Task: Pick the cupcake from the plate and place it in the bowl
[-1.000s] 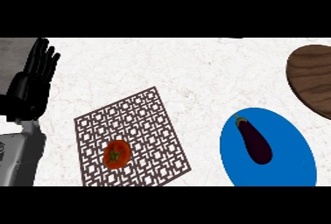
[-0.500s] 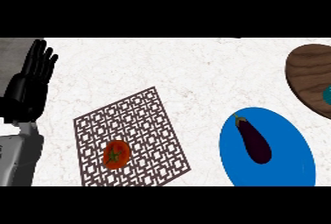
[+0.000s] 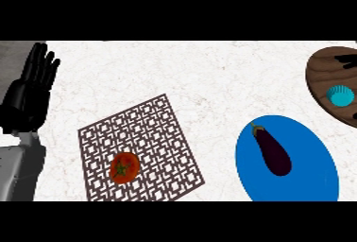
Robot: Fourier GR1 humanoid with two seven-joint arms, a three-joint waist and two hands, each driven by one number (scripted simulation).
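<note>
A cupcake (image 3: 340, 95) in a teal wrapper shows over the brown wooden bowl (image 3: 322, 75) at the right edge. Whether it rests in the bowl or hangs above it I cannot tell. Black parts of my right hand (image 3: 346, 59) reach in from the right edge just above and below the cupcake; most of that hand is out of view. The blue plate (image 3: 307, 179) at the lower right holds only a dark purple eggplant (image 3: 273, 152). At the far left my left hand (image 3: 29, 94) rests open, fingers up.
A brown lattice mat (image 3: 153, 137) lies left of centre with a red tomato (image 3: 125, 167) on its lower part. The white marbled counter (image 3: 209, 75) runs between the mat and the bowl.
The cupcake has come in from the right edge and now shows fully over the wooden bowl, with parts of my right hand beside it. The left hand has not moved.
</note>
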